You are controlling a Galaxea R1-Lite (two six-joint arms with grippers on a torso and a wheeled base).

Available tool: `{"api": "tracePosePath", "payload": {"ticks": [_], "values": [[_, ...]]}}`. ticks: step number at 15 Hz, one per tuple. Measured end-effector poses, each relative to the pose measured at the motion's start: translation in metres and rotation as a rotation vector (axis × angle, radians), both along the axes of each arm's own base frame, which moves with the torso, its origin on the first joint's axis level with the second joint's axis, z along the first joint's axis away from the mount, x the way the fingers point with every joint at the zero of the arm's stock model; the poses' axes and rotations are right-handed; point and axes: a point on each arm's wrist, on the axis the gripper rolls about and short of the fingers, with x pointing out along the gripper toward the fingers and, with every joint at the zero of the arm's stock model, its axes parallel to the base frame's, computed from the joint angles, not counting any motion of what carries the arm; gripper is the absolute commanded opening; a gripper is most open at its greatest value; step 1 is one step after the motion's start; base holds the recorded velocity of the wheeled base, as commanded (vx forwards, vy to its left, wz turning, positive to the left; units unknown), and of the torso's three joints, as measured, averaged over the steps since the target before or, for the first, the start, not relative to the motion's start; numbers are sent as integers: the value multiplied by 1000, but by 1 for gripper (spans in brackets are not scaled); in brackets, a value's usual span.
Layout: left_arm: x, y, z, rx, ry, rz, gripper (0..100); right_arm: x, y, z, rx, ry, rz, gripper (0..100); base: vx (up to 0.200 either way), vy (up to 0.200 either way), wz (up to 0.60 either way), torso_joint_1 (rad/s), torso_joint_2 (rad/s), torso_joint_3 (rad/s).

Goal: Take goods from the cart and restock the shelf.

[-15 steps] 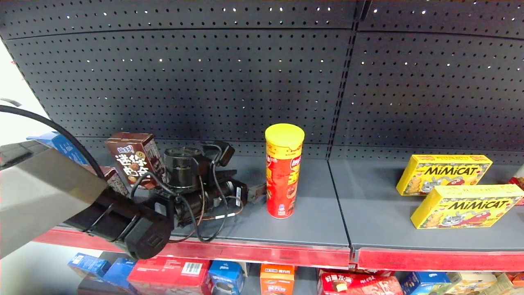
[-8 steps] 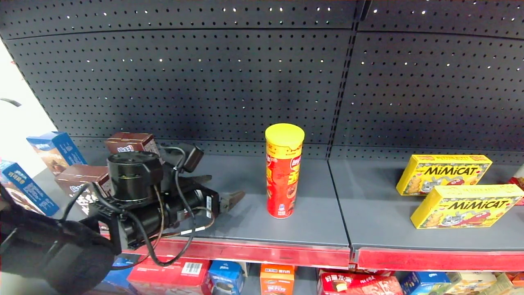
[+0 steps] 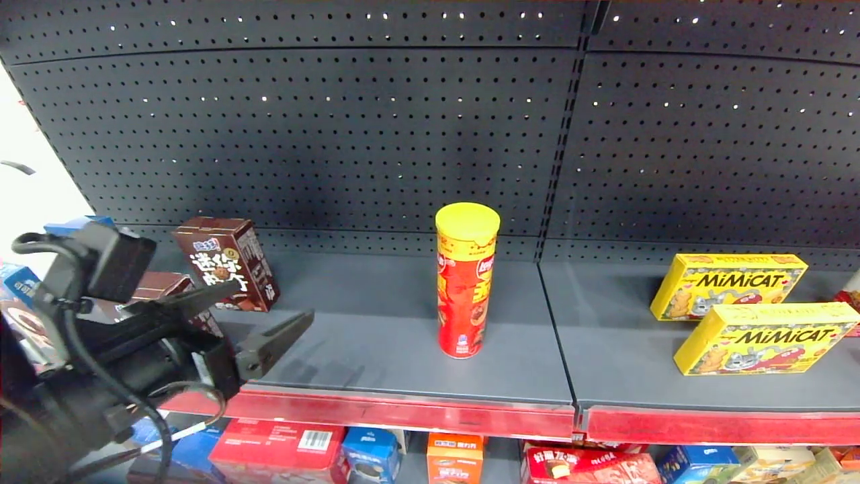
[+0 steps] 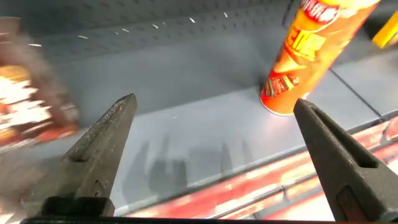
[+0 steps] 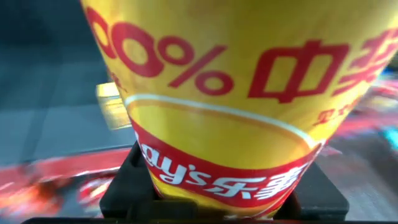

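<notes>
A tall red chip can with a yellow lid (image 3: 466, 282) stands upright mid-shelf on the grey shelf (image 3: 403, 356). My left gripper (image 3: 275, 300) hangs open over the shelf's front left part, well to the left of that can, with nothing between its fingers. In the left wrist view the same can (image 4: 305, 56) stands beyond the spread fingers of the left gripper (image 4: 216, 102). In the right wrist view a second yellow-and-red chip can (image 5: 230, 93) sits close against the black body of my right gripper (image 5: 214, 155), which is shut on it.
A brown box (image 3: 228, 263) stands at the shelf's back left, with another brown box (image 3: 161, 286) and blue boxes (image 3: 17, 279) further left. Two yellow boxes (image 3: 727, 277) (image 3: 766, 337) lie at the right. Packed goods (image 3: 282, 450) fill the lower shelf.
My left arm has drawn back to the left and toward the shelf's front edge, away from the standing can. The can and boxes have stayed put.
</notes>
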Motion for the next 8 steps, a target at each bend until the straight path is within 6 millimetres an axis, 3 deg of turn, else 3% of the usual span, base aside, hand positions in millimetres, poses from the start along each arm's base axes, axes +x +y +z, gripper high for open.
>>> {"api": "tracePosePath", "payload": {"ticks": [4,8], "values": [[-38,19,-11,-5,-16,37,100,45,-5,10,44,50,189,0,0,0,0,0,0,0],[-51,24,-7,-20,-50,39,100,93,6,18,97,62,366,0,0,0,0,0,0,0]]}}
